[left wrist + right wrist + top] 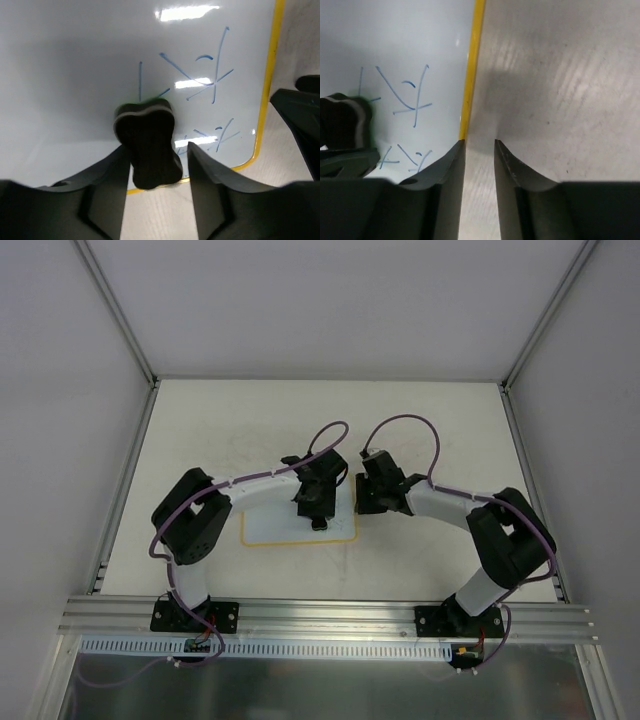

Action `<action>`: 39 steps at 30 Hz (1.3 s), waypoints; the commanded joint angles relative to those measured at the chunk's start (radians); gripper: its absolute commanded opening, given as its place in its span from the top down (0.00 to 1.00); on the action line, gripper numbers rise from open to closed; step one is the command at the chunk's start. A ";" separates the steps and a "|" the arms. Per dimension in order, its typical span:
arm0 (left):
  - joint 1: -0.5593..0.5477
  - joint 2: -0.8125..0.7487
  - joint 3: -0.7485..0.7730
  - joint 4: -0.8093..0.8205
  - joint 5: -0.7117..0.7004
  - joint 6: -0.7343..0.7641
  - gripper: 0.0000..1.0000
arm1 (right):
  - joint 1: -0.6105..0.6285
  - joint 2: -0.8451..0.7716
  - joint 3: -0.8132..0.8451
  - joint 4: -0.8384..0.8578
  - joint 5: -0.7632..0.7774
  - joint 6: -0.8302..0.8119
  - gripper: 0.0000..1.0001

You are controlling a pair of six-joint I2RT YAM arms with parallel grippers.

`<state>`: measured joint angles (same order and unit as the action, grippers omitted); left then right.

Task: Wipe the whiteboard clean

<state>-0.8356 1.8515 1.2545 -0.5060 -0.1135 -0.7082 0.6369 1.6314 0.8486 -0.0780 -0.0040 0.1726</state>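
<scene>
The whiteboard (pixel 275 525) lies flat on the table, white with a yellow border. Blue scribbles (pixel 210 75) sit near its right edge and also show in the right wrist view (pixel 412 95). My left gripper (pixel 318 512) is over the board's right half, open over a black eraser (pixel 147 145) whose face rests on the board just left of the scribbles. My right gripper (pixel 479 141) is low at the board's right edge. Its jaws stand a narrow gap apart with nothing between them. Its left fingertip (pixel 457 150) is on the yellow border (pixel 470 75).
The right gripper's black body (pixel 300 115) is just past the board's right border, close to my left gripper. The beige table (pixel 250 430) is walled at the back and sides, with an aluminium rail (pixel 330 615) along the near edge.
</scene>
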 commanded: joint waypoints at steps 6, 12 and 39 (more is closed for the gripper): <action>0.053 -0.165 -0.035 -0.023 -0.046 -0.039 0.15 | 0.009 -0.212 0.064 -0.224 0.133 -0.028 0.35; 0.216 -0.398 -0.148 -0.042 -0.052 0.004 0.02 | 0.081 -0.231 0.148 -0.305 0.183 -0.024 0.28; 0.601 -0.431 -0.468 0.038 0.132 0.190 0.30 | 0.340 0.278 0.511 -0.419 0.305 0.139 0.45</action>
<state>-0.2382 1.4101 0.7921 -0.4919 -0.0353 -0.5289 0.9722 1.9030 1.3258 -0.4789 0.2623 0.2768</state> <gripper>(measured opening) 0.706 0.571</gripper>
